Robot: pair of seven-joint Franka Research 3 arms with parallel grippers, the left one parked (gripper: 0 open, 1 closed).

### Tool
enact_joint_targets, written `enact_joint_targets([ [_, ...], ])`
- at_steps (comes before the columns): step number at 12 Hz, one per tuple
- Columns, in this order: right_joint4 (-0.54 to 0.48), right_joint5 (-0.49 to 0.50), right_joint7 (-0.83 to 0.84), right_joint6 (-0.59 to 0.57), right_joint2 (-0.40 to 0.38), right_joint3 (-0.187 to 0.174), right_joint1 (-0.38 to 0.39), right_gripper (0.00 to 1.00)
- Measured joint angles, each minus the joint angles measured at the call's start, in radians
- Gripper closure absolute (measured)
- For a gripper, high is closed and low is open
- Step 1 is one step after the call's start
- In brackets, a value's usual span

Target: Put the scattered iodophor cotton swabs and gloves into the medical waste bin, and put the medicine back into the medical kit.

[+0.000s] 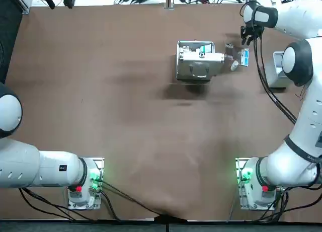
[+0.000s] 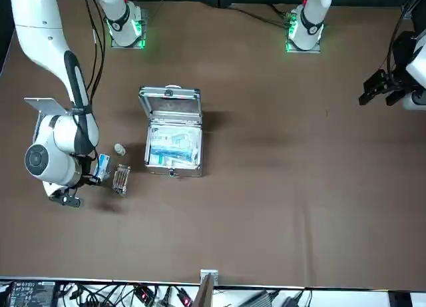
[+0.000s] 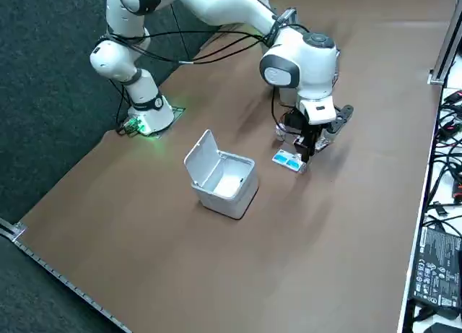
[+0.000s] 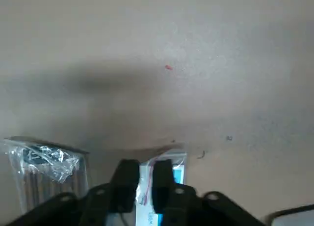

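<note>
1. Tabletop (image 1: 126, 116): brown surface. All the items stand in its far right part, as the robot sees it.

2. Right arm (image 1: 298, 61): it reaches forward from its base, and its wrist is bent down over the small items between the kit and the bin.

3. Medical kit (image 2: 170, 104): a silver case resting on the tabletop near the far centre. Its lid is raised and tilted back toward the robot. Blue-and-white packets lie inside.

4. Medical waste bin (image 3: 224, 199): a white container on the robot's right of the small items, apart from them. Its hinged lid stands up and the inside is visible. The arm partly covers it in the top view.

5. Tool (image 3: 309, 154): it points down at the medicine box, at that box's end. In the wrist view part of the box shows right at its tips. Whether it has hold of the box or merely stands at it cannot be told.

6. Medicine box (image 3: 287, 159): blue and white, outside the kit, between kit and bin, under the tool.

7. Swab packet (image 2: 120, 179): clear plastic wrap with dark sticks inside, lying on the tabletop just beside the medicine box, on the kit's side.

8. Small bottle (image 2: 120, 149): pale, near the packet on the side nearer the robot, apart from the kit.
</note>
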Motion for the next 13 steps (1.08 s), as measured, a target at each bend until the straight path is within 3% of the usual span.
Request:
enact_joint_targets([
  [1,0.000,0.000,0.000,-0.001,-0.002,0.000,-0.001,0.88],
  [2,0.000,0.000,0.000,-0.003,-0.004,0.000,-0.003,0.99],
  [13,0.028,0.011,0.000,-0.153,-0.152,-0.002,-0.052,0.99],
])
